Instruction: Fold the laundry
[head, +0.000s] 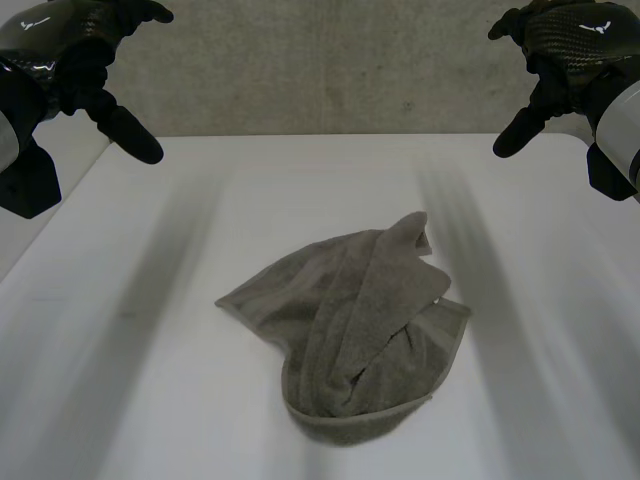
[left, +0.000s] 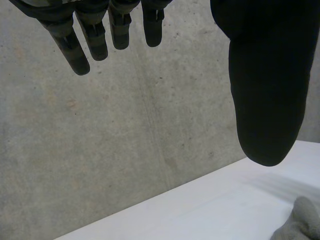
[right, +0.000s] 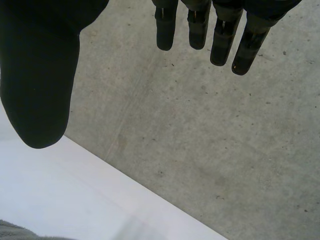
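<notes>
- The grey towel (head: 350, 330) lies bunched over itself, so its corners are hard to sort out. In the left wrist view one lump of it is cut off at the frame's edge.
- There is one towel and two hands. The left robot hand (head: 70, 50) and right robot hand (head: 565, 45) hang above the far corners of the desk (head: 130, 400), fingers straight and holding nothing.
- The towel sits mid-desk, well apart from both hands, with a concrete wall (head: 320, 60) behind.

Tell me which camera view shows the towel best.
The head view: the whole crumpled grey towel lies in sight on the white table. The left wrist view catches one small bit of it, the right wrist view a thin sliver.
</notes>
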